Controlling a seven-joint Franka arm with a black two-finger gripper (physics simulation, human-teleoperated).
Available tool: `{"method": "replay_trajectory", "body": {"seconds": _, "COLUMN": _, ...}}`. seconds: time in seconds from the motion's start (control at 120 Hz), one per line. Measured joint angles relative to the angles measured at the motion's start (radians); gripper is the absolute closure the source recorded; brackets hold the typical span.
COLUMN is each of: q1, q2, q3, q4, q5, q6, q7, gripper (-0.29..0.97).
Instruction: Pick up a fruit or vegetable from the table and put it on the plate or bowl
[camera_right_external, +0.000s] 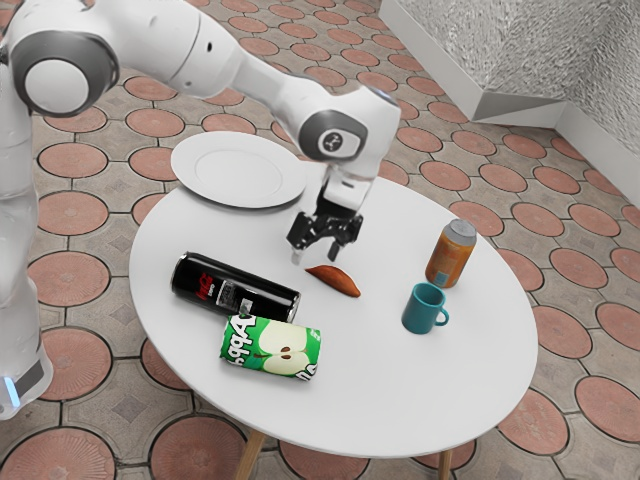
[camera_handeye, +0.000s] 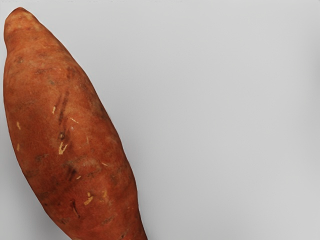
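Observation:
An orange-brown sweet potato (camera_right_external: 335, 280) lies on the round white table (camera_right_external: 420, 390), near its middle. In the wrist view the sweet potato (camera_handeye: 65, 135) is close under my hand, lengthwise on the bare tabletop. My black gripper (camera_right_external: 316, 254) points down just above the end of the sweet potato nearer the exterior view's left. Its fingers stand open and nothing is between them. A white plate (camera_right_external: 240, 170) sits at the table's far edge, toward the exterior view's left, behind the gripper.
A black can (camera_right_external: 233, 288) and a green apple-print can (camera_right_external: 271, 350) lie on their sides at the front left of the sweet potato. To its right stand a teal mug (camera_right_external: 424, 308) and an orange jar (camera_right_external: 451, 254).

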Motion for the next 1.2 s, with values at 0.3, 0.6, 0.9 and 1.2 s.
{"method": "replay_trajectory", "body": {"seconds": 0.3, "q1": -0.008, "q2": 0.017, "q3": -0.003, "q4": 0.022, "q5": -0.001, "q6": 0.003, "q7": 0.006, "gripper": 0.0}}
{"method": "replay_trajectory", "body": {"seconds": 0.6, "q1": -0.011, "q2": 0.04, "q3": -0.009, "q4": 0.065, "q5": -0.001, "q6": 0.003, "q7": 0.008, "gripper": 0.0}}
{"method": "replay_trajectory", "body": {"seconds": 0.9, "q1": -0.013, "q2": 0.07, "q3": -0.012, "q4": 0.096, "q5": -0.002, "q6": 0.003, "q7": 0.001, "gripper": 0.0}}
{"method": "replay_trajectory", "body": {"seconds": 1.2, "q1": -0.011, "q2": 0.098, "q3": -0.019, "q4": 0.148, "q5": -0.003, "q6": 0.002, "q7": -0.01, "gripper": 0.0}}
